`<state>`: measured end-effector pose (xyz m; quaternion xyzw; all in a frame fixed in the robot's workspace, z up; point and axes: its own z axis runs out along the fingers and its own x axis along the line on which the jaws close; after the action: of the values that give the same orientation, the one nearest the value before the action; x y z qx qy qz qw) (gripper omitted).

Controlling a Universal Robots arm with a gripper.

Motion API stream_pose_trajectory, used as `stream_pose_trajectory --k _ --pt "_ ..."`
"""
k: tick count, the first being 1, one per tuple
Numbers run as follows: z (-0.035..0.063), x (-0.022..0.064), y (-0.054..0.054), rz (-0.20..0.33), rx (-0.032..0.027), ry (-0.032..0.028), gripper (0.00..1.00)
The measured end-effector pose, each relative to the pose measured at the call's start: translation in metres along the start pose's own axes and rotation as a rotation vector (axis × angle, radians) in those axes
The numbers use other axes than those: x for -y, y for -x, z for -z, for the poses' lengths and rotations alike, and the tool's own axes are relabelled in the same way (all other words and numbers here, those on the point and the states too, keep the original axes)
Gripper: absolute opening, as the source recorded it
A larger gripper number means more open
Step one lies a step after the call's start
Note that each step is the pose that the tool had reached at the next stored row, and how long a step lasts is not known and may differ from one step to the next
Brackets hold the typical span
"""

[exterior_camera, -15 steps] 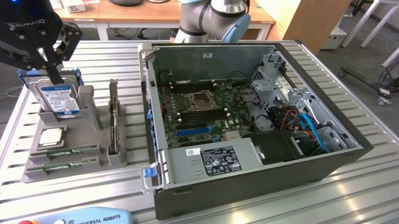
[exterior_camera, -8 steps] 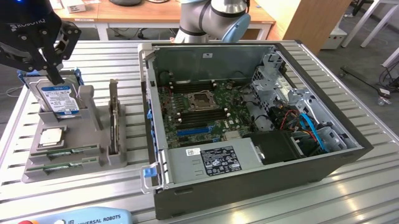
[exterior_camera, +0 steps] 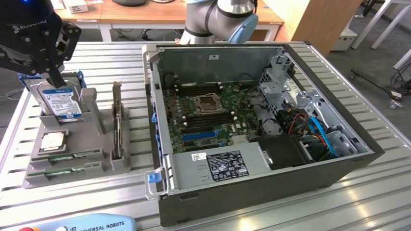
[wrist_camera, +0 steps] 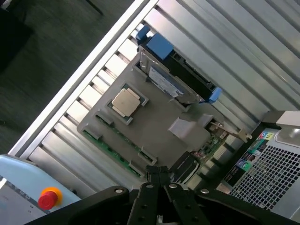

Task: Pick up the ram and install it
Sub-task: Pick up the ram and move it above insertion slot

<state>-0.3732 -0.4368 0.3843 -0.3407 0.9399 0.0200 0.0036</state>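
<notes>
Gripper (exterior_camera: 59,81), fingers (wrist_camera: 153,177) pressed together and empty, hangs near the hard drive (exterior_camera: 61,102) at the far end of the grey fixture (exterior_camera: 109,166); the ram (exterior_camera: 69,156) stands on edge in a slot at the fixture's near edge, beside the CPU (exterior_camera: 53,139). Likely hazard: descending unopened, the fingers would strike the stick rather than straddle it. An upright card (exterior_camera: 117,126) stands in the fixture, at its side nearest the open case (exterior_camera: 257,190).

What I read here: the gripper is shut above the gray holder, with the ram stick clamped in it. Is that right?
Not quite. The gripper is shut above the gray holder, but it clamps nothing: the wrist view shows it closed with nothing in it. The ram sticks stand on edge in the holder's slots, as the exterior view shows.
</notes>
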Motion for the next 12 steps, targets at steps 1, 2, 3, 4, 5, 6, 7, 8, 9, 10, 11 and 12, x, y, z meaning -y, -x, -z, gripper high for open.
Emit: stream_pose_trajectory --k 1,2,3,4,5,6,7,8,9,10,11,12 --pt "0.0 0.0 0.0 0.014 -0.001 -0.0003 0.1" --pt "0.0 0.0001 0.0 0.027 -0.0021 -0.0008 0.1" --pt "-0.0001 0.0001 0.0 0.04 -0.0031 -0.0013 0.1" --pt "-0.0001 0.0001 0.0001 0.055 -0.0045 -0.0021 0.1" --pt "-0.0001 0.0001 0.0 0.07 -0.006 -0.003 0.1" --pt "-0.0001 0.0001 0.0 0.088 -0.0079 -0.0041 0.1" --pt "-0.0001 0.0001 0.0 0.106 -0.0092 -0.0045 0.1" --pt "-0.0002 0.0001 0.0 0.123 -0.0103 -0.0049 0.1" --pt "-0.0002 0.0 0.0 0.138 -0.0114 -0.0053 0.1" --pt "-0.0001 0.0 0.0 0.154 -0.0126 -0.0054 0.1" --pt "-0.0001 0.0 0.0 0.17 -0.0132 -0.0053 0.1" --pt "-0.0002 0.0 0.0 0.188 -0.0136 -0.005 0.1"
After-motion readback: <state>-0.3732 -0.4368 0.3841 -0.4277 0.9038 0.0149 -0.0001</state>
